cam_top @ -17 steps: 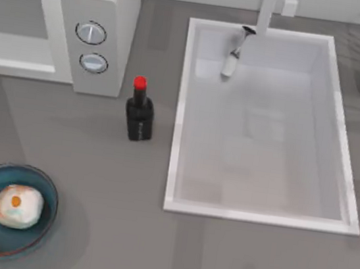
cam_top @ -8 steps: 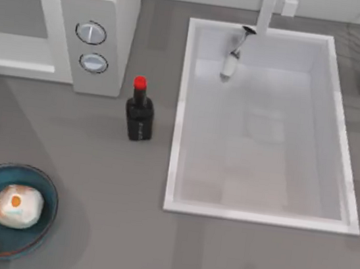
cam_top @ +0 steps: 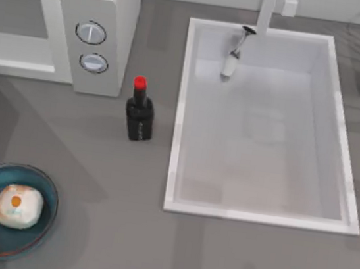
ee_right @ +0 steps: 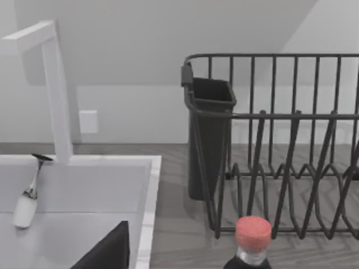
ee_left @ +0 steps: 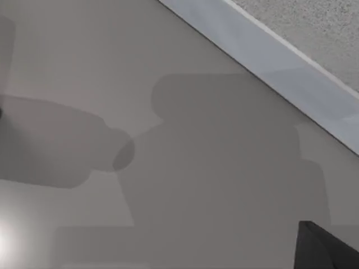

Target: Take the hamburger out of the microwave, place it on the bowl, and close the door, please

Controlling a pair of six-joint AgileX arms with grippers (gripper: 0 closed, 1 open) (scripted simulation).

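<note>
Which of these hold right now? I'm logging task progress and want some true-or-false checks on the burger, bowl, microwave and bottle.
1. The hamburger lies in the bowl. True.
2. The bowl sits inside the sink. False: it rests on the counter at the top view's lower left; the sink is further right.
3. The microwave has two round dials. True.
4. The bottle has a blue cap. False: the cap is red.
5. The bottle lies on its side. False: it stands upright between microwave and sink.
</note>
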